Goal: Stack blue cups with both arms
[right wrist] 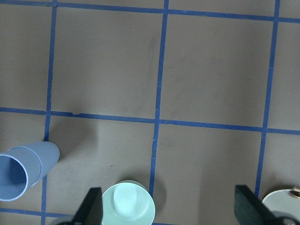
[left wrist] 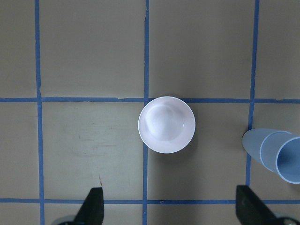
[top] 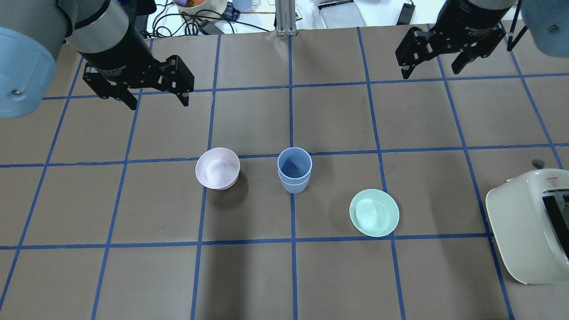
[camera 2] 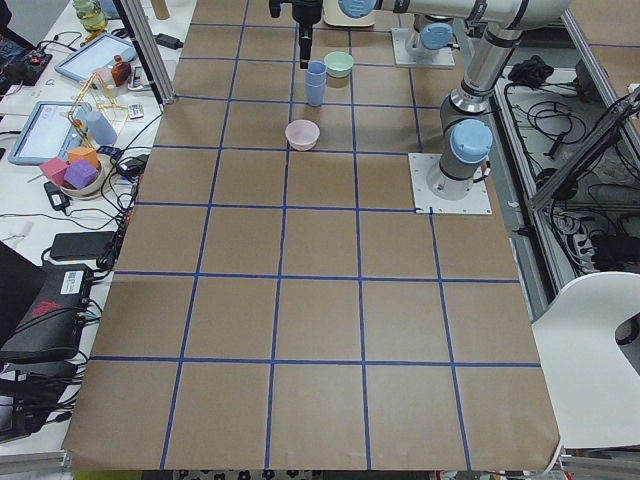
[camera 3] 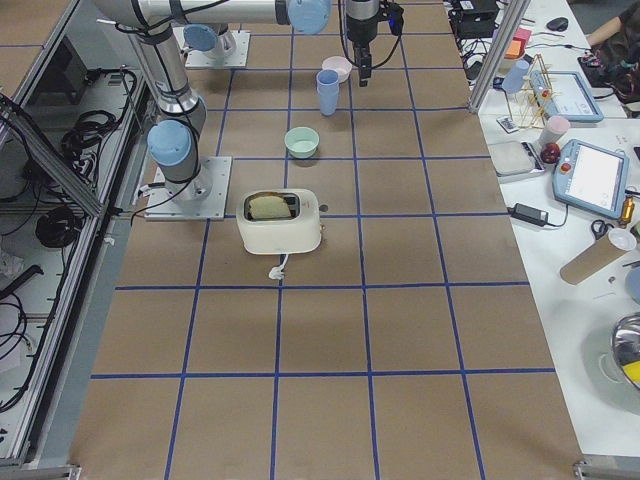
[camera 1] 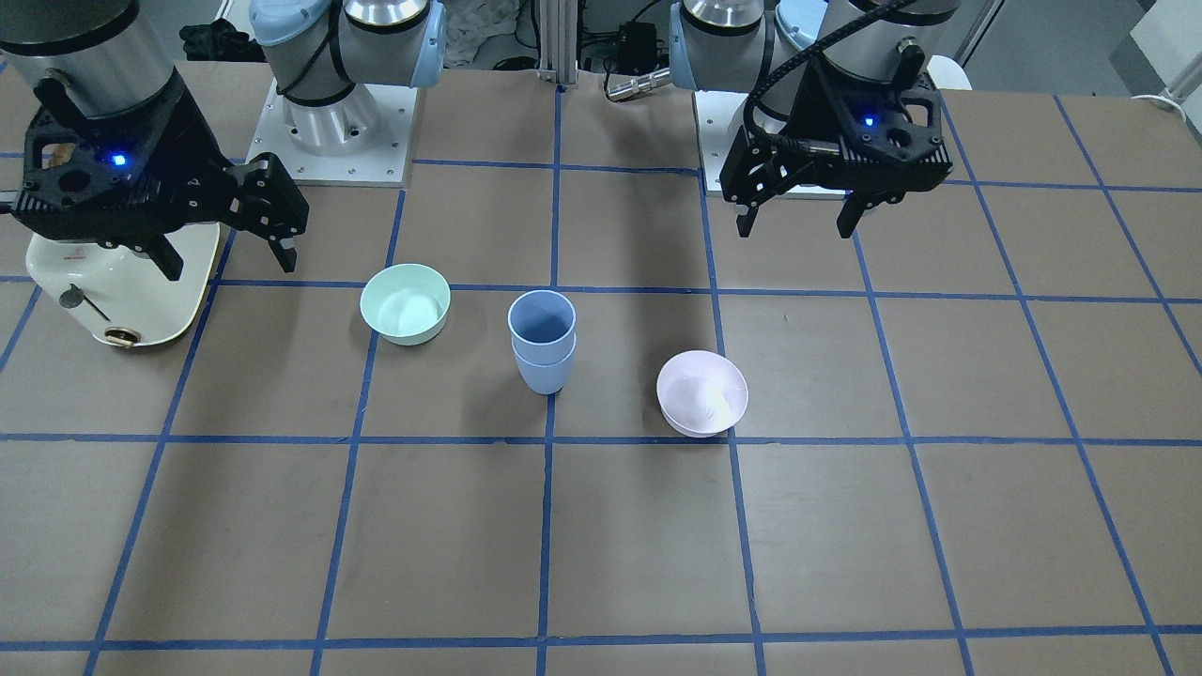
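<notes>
**Cups Are Stacked**

You see the cups (top: 294, 171) in the middle of the table, one sitting inside the other. The pink bowl (top: 218, 169) is at their 9 o'clock and the green bowl (top: 374, 212) at 4. The left gripper (top: 159, 103) hangs at 10 o'clock and the right gripper (top: 431, 72) at 2. Both are wide open and hold nothing. The job looks done.

Blue cups (left wrist: 272, 150) (maybe a third) off-frame

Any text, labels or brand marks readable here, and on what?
Toaster: small red mark, too blurred to read.
Left wrist and right wrist: white lettering, too small to read.
Blue cups, green bowl, pink bowl: no text.
Nothing can be quoted.
</notes>
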